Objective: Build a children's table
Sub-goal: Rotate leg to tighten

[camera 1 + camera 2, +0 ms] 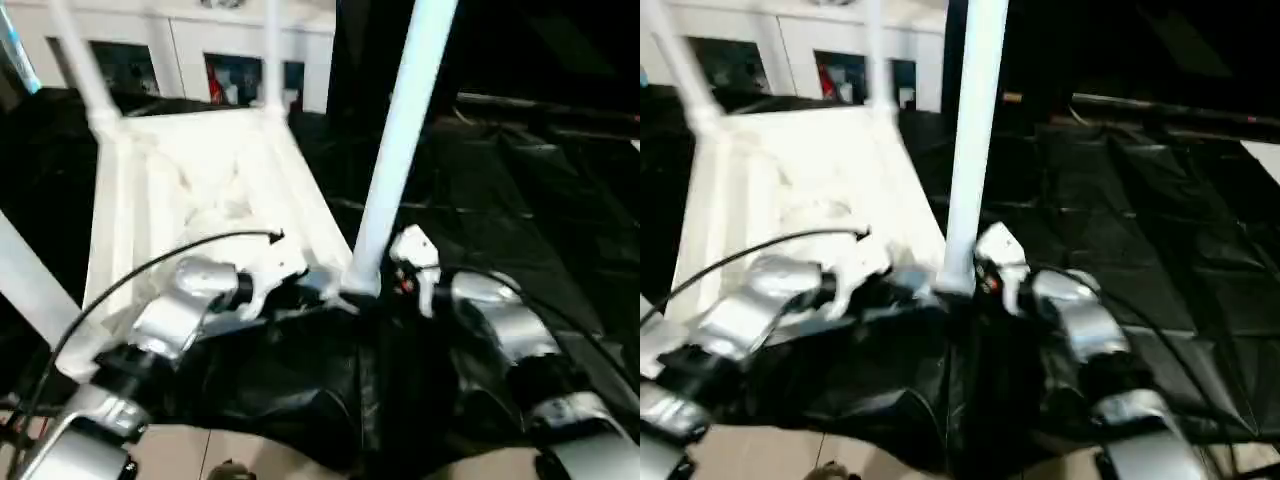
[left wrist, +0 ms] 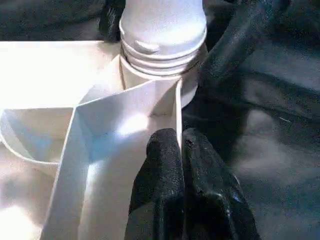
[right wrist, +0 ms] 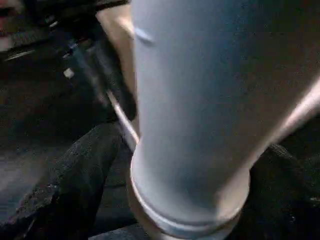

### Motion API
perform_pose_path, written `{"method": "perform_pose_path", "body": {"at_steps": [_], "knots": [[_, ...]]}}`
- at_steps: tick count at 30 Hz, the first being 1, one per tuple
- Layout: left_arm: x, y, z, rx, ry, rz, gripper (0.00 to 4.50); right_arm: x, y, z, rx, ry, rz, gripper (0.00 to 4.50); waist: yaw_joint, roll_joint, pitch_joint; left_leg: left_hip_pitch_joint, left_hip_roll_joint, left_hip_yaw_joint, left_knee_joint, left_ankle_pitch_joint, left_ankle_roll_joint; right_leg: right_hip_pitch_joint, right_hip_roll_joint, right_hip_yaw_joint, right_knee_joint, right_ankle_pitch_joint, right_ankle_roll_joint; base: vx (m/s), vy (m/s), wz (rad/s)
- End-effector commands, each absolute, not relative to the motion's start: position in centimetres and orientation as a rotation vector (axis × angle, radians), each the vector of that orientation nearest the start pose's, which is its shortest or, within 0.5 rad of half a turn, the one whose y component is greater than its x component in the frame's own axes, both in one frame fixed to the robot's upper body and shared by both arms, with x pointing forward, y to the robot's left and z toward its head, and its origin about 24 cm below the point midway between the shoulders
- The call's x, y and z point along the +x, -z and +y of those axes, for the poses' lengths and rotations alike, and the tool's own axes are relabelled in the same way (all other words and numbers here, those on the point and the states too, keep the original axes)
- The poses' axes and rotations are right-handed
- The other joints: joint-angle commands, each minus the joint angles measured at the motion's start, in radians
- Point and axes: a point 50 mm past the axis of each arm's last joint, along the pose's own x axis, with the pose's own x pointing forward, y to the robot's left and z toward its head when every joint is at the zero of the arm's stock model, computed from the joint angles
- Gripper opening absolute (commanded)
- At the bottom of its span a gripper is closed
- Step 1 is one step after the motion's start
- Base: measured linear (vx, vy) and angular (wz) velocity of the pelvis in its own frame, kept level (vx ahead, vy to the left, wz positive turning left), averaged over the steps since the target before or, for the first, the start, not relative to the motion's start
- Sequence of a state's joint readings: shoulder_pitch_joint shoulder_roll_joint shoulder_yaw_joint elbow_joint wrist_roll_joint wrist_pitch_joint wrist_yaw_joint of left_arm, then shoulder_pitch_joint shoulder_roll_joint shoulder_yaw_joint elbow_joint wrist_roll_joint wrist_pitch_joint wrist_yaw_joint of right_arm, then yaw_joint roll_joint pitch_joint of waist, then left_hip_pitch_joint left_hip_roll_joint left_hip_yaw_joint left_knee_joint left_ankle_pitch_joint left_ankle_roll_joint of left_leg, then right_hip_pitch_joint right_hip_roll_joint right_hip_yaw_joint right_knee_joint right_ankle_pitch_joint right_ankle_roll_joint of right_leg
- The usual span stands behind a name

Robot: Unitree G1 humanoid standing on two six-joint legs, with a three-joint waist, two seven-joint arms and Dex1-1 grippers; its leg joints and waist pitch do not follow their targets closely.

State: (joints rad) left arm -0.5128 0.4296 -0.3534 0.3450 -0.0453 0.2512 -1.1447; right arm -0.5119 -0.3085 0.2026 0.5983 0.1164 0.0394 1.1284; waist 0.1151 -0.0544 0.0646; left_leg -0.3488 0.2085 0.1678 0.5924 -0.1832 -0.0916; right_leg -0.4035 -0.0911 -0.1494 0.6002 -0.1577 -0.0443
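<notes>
Tabletop of white plastic (image 1: 200, 180), rectangular and ribbed, lay upside down on crumpled black sheeting (image 1: 500, 200), ribs facing up. Carried long round white legs pointing upward: two at the far corners (image 1: 85, 70) (image 1: 272, 50), one at the near left edge (image 1: 30, 280), and one at the near right corner (image 1: 400, 130), leaning a little to the right. Showed, in the left wrist view, this last leg's threaded end (image 2: 160, 55) sitting in the corner socket.

Left claw (image 2: 179, 145): was closed, both black fingertips pressed together right at the edge of a thin upright rib beside that socket. Could not tell whether the rib was pinched between them.

Right claw (image 3: 190, 165): stood open around the foot of the same leg, with one black finger (image 3: 75, 175) on each side. Left a visible gap between this finger and the leg; hid the other finger's contact behind the leg.

Behind the tabletop stood a white cabinet with glass doors (image 1: 180, 40).
</notes>
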Motion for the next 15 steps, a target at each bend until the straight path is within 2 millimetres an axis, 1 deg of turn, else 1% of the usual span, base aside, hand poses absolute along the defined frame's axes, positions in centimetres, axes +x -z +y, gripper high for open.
{"method": "perform_pose_path", "body": {"at_steps": [1,2,4,5,8,10,11,12,13,14,15], "knots": [[29.39,-7.03,11.60,0.422,1.451,0.383,0.00,30.59,-4.50,-13.35,-0.183,-1.295,0.322,3.99,-0.002,0.015,-0.075,0.006,0.037,-0.006,-0.070,-0.221,0.031,0.061,-0.073,0.075,-0.076,-0.320,-0.137,0.000,0.000,0.00],[29.25,-7.04,11.74,0.419,1.466,0.391,0.00,30.50,-4.52,-13.45,-0.181,-1.304,0.328,3.99,-0.003,0.013,-0.075,0.005,0.037,-0.006,-0.070,-0.219,0.031,0.061,-0.072,0.075,-0.075,-0.314,-0.141,0.000,0.000,0.00],[29.03,-7.07,12.06,0.421,1.488,0.401,0.00,30.39,-4.72,-13.50,-0.165,-1.319,0.330,3.74,-0.002,0.014,-0.075,0.004,0.035,-0.007,-0.069,-0.219,0.027,0.062,-0.071,0.074,-0.072,-0.302,-0.146,0.000,0.000,0.00],[29.03,-7.07,12.06,0.421,1.488,0.401,0.00,30.39,-4.72,-13.50,-0.165,-1.319,0.330,3.74,-0.003,0.013,-0.075,0.003,0.036,-0.006,-0.070,-0.217,0.028,0.063,-0.071,0.075,-0.071,-0.300,-0.146,0.000,0.000,0.00],[28.99,-7.10,12.28,0.424,1.498,0.406,0.00,30.17,-4.78,-13.56,-0.152,-1.346,0.346,3.54,-0.002,0.012,-0.075,0.003,0.035,-0.006,-0.069,-0.216,0.029,0.062,-0.072,0.074,-0.074,-0.316,-0.139,0.000,0.000,0.00],[29.00,-7.11,12.32,0.423,1.500,0.407,0.00,30.00,-4.73,-13.47,-0.146,-1.359,0.354,3.24,-0.002,0.012,-0.075,0.002,0.035,-0.007,-0.069,-0.209,0.027,0.062,-0.072,0.073,-0.074,-0.319,-0.136,0.000,0.000,0.00],[29.04,-7.10,12.33,0.422,1.496,0.407,0.00,29.96,-4.70,-13.37,-0.144,-1.362,0.355,3.22,-0.002,0.009,-0.076,0.002,0.035,-0.006,-0.069,-0.207,0.027,0.063,-0.072,0.073,-0.073,-0.318,-0.135,0.000,0.000,0.00],[29.05,-7.10,12.34,0.421,1.493,0.406,0.00,29.94,-4.68,-13.30,-0.135,-1.363,0.356,3.22,-0.002,0.010,-0.075,0.001,0.034,-0.006,-0.069,-0.208,0.027,0.062,-0.072,0.073,-0.074,-0.323,-0.133,0.000,0.000,0.00],[29.05,-7.10,12.34,0.421,1.493,0.406,0.00,29.93,-4.68,-13.30,-0.134,-1.363,0.356,3.08,-0.002,0.009,-0.075,0.002,0.035,-0.006,-0.069,-0.209,0.027,0.062,-0.073,0.073,-0.075,-0.326,-0.130,0.000,0.000,0.00],[29.09,-7.10,12.33,0.419,1.487,0.404,0.00,29.91,-4.67,-13.23,-0.127,-1.363,0.356,3.08,-0.001,0.010,-0.075,0.002,0.034,-0.006,-0.068,-0.209,0.026,0.062,-0.073,0.073,-0.076,-0.333,-0.129,0.000,0.000,0.00],[29.13,-7.10,12.32,0.418,1.483,0.403,0.00,29.90,-4.67,-13.21,-0.126,-1.363,0.357,2.93,-0.002,0.010,-0.075,0.003,0.034,-0.006,-0.069,-0.211,0.025,0.061,-0.073,0.072,-0.077,-0.342,-0.126,0.000,0.000,0.00]]}}
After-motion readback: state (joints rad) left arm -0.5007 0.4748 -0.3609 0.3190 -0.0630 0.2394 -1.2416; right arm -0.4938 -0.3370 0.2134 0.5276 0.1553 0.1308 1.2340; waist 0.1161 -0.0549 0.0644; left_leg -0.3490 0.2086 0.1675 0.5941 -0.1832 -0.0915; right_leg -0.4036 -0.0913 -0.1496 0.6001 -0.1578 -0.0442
